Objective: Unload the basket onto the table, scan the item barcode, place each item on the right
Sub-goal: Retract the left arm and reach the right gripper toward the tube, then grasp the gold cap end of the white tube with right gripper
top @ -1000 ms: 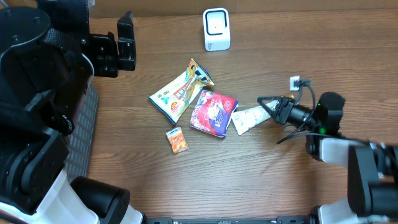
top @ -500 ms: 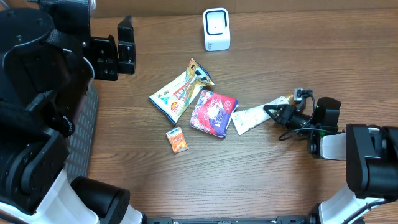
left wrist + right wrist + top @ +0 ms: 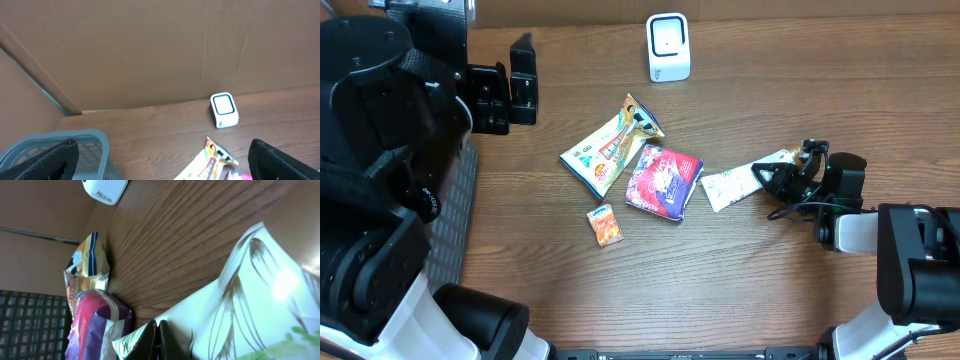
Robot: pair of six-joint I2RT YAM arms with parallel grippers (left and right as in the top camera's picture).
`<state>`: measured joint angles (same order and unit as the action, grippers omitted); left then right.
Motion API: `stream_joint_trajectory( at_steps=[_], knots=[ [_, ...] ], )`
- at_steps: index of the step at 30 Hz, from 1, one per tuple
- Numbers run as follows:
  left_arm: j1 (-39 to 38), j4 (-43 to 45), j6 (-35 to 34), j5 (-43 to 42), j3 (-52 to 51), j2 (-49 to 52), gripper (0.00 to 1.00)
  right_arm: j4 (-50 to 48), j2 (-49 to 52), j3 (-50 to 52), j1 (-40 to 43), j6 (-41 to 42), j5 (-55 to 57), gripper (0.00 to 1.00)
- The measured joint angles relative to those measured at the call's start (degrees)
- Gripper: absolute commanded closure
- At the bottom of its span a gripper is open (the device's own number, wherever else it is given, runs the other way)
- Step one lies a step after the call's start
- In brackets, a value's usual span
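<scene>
Looking at the wooden table [image 3: 740, 290]: left pincer [image 3: 525, 80] is spread wide, nothing in it. Right pincer [image 3: 761, 174] is shut on nothing, pressing on the white packet [image 3: 725, 187], which sticks out past its tips, scanner [image 3: 668, 47] way beyond.

The left arm [image 3: 380, 150] fills the left side of the overhead view. The left pincer [image 3: 528, 75] points to the back and is held high, with its jaws spread wide. In the left wrist view its two dark fingertips [image 3: 45, 160] sit at opposite lower corners. The right arm [image 3: 910, 265] reaches in from the lower right, its wrist [image 3: 845, 180] low and turned leftward. The right pincer [image 3: 763, 175] is shut, empty, against the top of a packet [image 3: 725, 188], and in the right wrist view its fingers [image 3: 150, 339] press together.
</scene>
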<state>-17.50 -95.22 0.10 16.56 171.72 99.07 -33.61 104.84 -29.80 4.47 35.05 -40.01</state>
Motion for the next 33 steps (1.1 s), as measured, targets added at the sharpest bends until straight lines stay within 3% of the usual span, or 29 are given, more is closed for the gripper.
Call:
stream_joint_trajectory(
  at_steps=[9,18,24,33],
  knots=[
    [0.0,-0.8,0.0,0.0,0.0,0.0,0.00,0.5,-0.7,-2.1,0.4,-0.9,-6.0,0.96],
    [0.0,-0.8,0.0,0.0,0.0,0.0,0.01,6.1,-13.6,-4.2,1.7,0.7,-9.3,0.96],
    [0.0,-0.8,0.0,0.0,0.0,0.0,0.00,12.5,-10.1,-4.3,4.8,-2.5,-8.7,0.96],
    [0.0,-0.8,-0.3,0.0,0.0,0.0,0.00,3.4,2.4,-4.7,4.9,-4.4,-7.6,0.96]
  ],
)
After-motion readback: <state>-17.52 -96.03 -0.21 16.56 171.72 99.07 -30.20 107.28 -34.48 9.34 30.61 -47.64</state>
